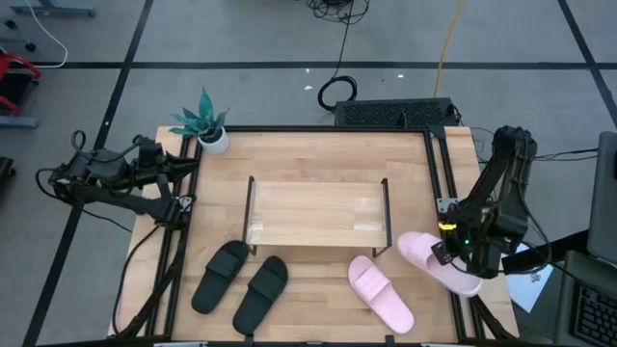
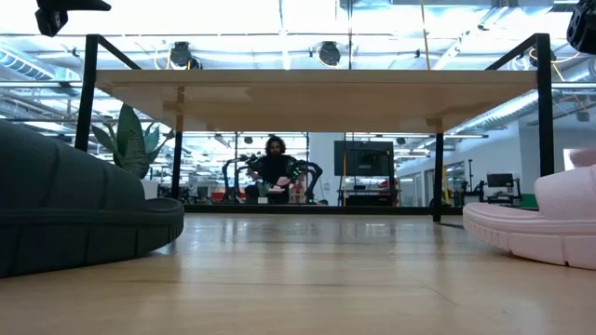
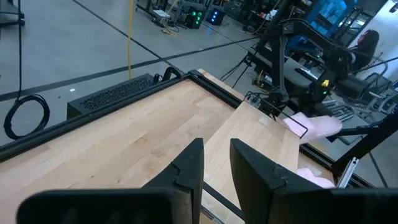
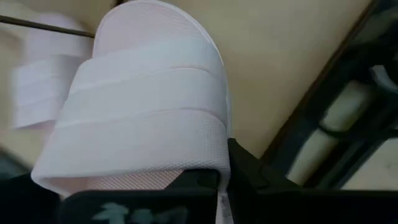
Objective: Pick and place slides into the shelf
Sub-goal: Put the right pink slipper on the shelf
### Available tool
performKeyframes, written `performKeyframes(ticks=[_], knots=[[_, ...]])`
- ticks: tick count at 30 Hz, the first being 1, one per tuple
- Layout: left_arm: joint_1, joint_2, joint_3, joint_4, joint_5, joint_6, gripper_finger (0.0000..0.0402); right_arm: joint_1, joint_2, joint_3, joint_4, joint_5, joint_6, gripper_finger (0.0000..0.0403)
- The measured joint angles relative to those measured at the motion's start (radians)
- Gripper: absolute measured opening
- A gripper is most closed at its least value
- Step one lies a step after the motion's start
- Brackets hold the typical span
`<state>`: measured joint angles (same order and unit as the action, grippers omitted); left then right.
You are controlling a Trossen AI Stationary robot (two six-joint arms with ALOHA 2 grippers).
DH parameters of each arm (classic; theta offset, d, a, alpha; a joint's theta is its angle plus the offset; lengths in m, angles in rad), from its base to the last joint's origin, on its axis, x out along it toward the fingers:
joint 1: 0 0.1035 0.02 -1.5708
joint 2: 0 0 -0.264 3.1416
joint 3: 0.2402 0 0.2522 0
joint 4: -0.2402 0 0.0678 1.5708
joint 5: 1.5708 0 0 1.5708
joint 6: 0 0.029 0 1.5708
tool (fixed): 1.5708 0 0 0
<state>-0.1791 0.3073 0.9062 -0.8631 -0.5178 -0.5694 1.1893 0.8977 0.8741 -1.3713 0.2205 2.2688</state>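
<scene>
Progress so far looks early: you have no slide on or under the shelf point(image 1: 318, 214) yet, as far as the overhead view shows. Its light top board is bare, and the low view shows open tabletop beneath it between the black end frames.

Your right gripper point(image 1: 461, 253) sits at the table's right edge, near the shelf's right end, with its jaws clamped tight on one pink slide point(image 1: 436, 258). The right wrist view confirms it: the dark fingers pinch the edge of that sandal close to the wide strap, and the sole appears tilted and wholly off the wood, though you cannot tell from these views how far it is lifted.

The other pink slide point(image 1: 380, 293) lies flat on the table in front of the shelf's right half, just beside the held one. The black pair point(image 1: 241, 282) lies side by side in front of the shelf's left half, untouched.

Your left gripper point(image 3: 214, 167) waits at the table's far left corner, near the potted plant point(image 1: 206, 123), well apart from every sandal. Its jaws stand at a narrow gap with nothing between them.

So you are on the first carry, by my reading. Left for you: bring this pink slide over and into the shelf, then its mate, then both black ones. A person sits in the room far behind the table, clear of the work.
</scene>
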Motion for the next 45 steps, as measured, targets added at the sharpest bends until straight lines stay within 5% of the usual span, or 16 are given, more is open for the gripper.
performKeyframes(ticks=[6, 16, 24, 36, 39, 45], knots=[[0.000, 0.000, 0.000, 0.000, -0.008, 0.010, 0.0076, 0.001, 0.007, 0.150, -0.206, 0.037, 0.016, 0.0000], [0.000, 0.000, 0.000, 0.000, -0.015, 0.010, 0.0076, 0.000, -0.013, 0.189, -0.199, 0.127, -0.003, 0.0000], [0.000, 0.000, 0.000, 0.000, -0.025, 0.010, 0.0076, 0.001, -0.013, 0.209, -0.204, 0.014, -0.056, 0.0000], [0.000, 0.000, 0.000, 0.000, -0.036, 0.039, 0.0076, 0.002, -0.013, 0.321, 0.018, 0.019, -0.252, 0.0000], [0.000, 0.000, 0.000, 0.000, -0.036, 0.041, 0.0076, 0.002, -0.013, 0.322, 0.146, 0.127, -0.329, 0.0000], [0.000, 0.000, 0.000, 0.000, -0.043, 0.042, 0.0076, 0.001, -0.011, 0.322, 0.280, 0.532, -0.546, 0.0000]])
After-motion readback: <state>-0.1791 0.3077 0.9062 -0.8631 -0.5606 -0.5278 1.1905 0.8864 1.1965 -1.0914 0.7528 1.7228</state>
